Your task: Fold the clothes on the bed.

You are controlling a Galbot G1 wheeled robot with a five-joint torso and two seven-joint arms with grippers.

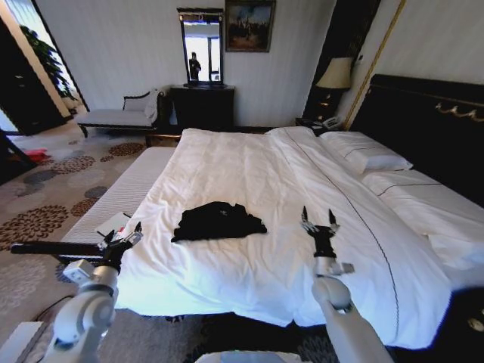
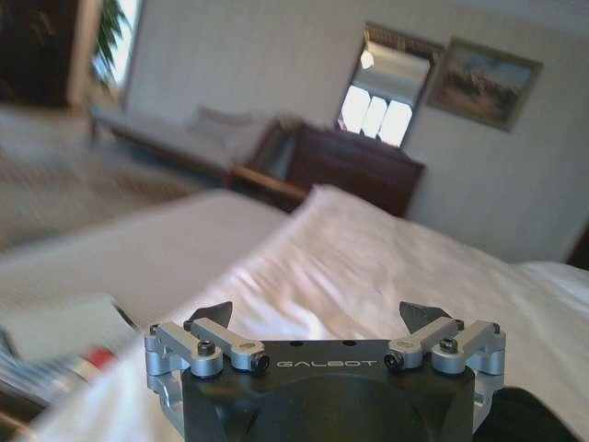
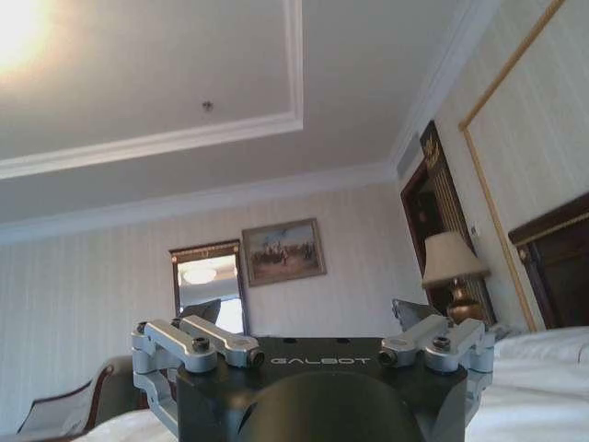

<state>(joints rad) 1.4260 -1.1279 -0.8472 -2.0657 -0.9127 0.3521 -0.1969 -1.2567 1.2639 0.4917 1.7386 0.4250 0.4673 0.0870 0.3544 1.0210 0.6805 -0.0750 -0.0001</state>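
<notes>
The clothes (image 1: 218, 220), a black T-shirt, lie bunched into a compact heap on the white duvet of the bed (image 1: 249, 174), near its foot. My left gripper (image 1: 124, 237) is open at the bed's left edge, level with the shirt and well to its left. In the left wrist view the left gripper (image 2: 318, 315) has its jaws wide apart over the duvet (image 2: 368, 267). My right gripper (image 1: 318, 220) points upward, open, above the duvet to the right of the shirt. The right wrist view has the right gripper (image 3: 308, 311) open against the far wall.
A dark headboard (image 1: 431, 113) and pillows (image 1: 367, 155) are at the right. A pale bench (image 1: 128, 193) runs along the bed's left side, with papers (image 1: 112, 224) on it. A chaise (image 1: 117, 113), dark dresser (image 1: 203, 106) with mirror, and lamp (image 1: 335, 74) stand by the far wall.
</notes>
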